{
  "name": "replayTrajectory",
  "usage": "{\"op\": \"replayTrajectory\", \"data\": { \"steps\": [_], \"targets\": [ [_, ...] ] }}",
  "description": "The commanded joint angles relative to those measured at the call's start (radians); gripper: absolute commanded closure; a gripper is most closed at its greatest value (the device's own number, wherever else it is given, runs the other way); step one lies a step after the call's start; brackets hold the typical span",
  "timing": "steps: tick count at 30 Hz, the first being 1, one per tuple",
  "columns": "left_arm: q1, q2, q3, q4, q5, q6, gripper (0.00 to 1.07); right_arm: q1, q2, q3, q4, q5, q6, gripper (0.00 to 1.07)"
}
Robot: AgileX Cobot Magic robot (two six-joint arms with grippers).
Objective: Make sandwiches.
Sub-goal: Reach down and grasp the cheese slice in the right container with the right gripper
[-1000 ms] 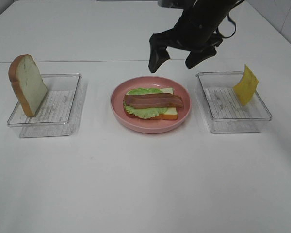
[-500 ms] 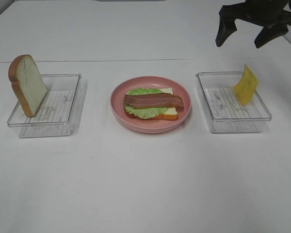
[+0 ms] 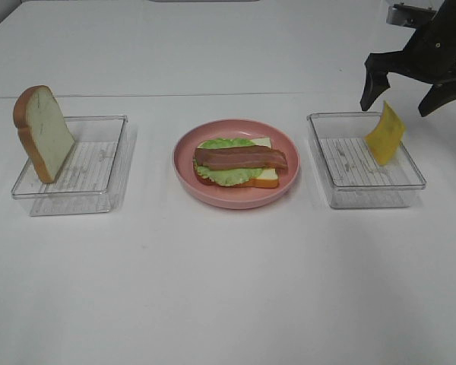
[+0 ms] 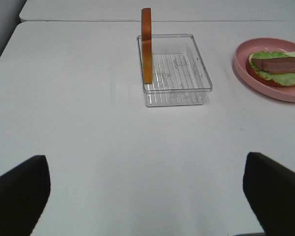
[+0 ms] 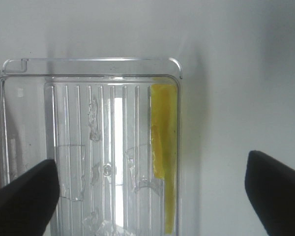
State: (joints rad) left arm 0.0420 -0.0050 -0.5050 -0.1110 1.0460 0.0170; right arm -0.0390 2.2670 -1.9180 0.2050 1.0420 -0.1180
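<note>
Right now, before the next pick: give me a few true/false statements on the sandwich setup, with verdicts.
1. The cheese slice stands on edge in the right tray. True.
2. The right gripper is shut on the cheese slice. False: it hovers open above it, holding nothing.
3. The half-built sandwich on the pink plate has bacon on top. True.
4. The bread slice lies flat in the left tray. False: it stands on edge at that tray's left side.
</note>
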Motion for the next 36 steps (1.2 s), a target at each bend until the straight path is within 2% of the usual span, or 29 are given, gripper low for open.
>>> {"op": "replayTrajectory", "data": {
  "steps": [1, 3, 7, 16, 21, 25, 28, 33, 34, 36],
  "targets": [
    [-0.001, -0.021, 0.006, -0.005, -0.013, -0.005, 0.04, -0.001, 0.021, -0.007, -0.001, -0.008, -0.005, 0.12],
    [-0.001, -0.021, 0.006, -0.005, -0.013, -0.005, 0.04, -0.001, 0.022, -0.007, -0.001, -0.006, -0.005, 0.13],
    [-0.001, -0.021, 0.006, -0.005, -0.013, -0.005, 0.04, -0.001, 0.027, -0.007, -0.001, -0.006, -0.005, 0.22],
    [-0.001, -0.021, 0.006, -0.005, -0.013, -0.005, 0.04, -0.001, 0.055, -0.007, -0.002, -0.007, -0.004, 0.35],
    [-0.001, -0.021, 0.006, -0.005, -0.013, -0.005, 0.04, -0.001, 0.057, -0.007, -0.002, 0.001, -0.004, 0.39],
    [-0.001, -0.021, 0.006, -0.005, -0.013, -0.005, 0.04, -0.001, 0.053, -0.008, -0.002, 0.0, -0.004, 0.48],
    [-0.001, -0.021, 0.006, -0.005, -0.013, -0.005, 0.04, -0.001, 0.053, -0.008, -0.002, 0.0, -0.004, 0.5],
    [-0.001, -0.021, 0.006, -0.005, -0.013, -0.005, 0.04, -0.001, 0.054, -0.008, -0.018, -0.005, -0.002, 0.64],
    [-0.001, -0.021, 0.006, -0.005, -0.013, -0.005, 0.04, -0.001, 0.054, -0.008, -0.018, -0.005, -0.002, 0.64],
    [-0.001, -0.021, 0.006, -0.005, -0.013, -0.005, 0.04, -0.001, 0.054, -0.008, -0.032, -0.006, 0.003, 0.72]
  ]
}}
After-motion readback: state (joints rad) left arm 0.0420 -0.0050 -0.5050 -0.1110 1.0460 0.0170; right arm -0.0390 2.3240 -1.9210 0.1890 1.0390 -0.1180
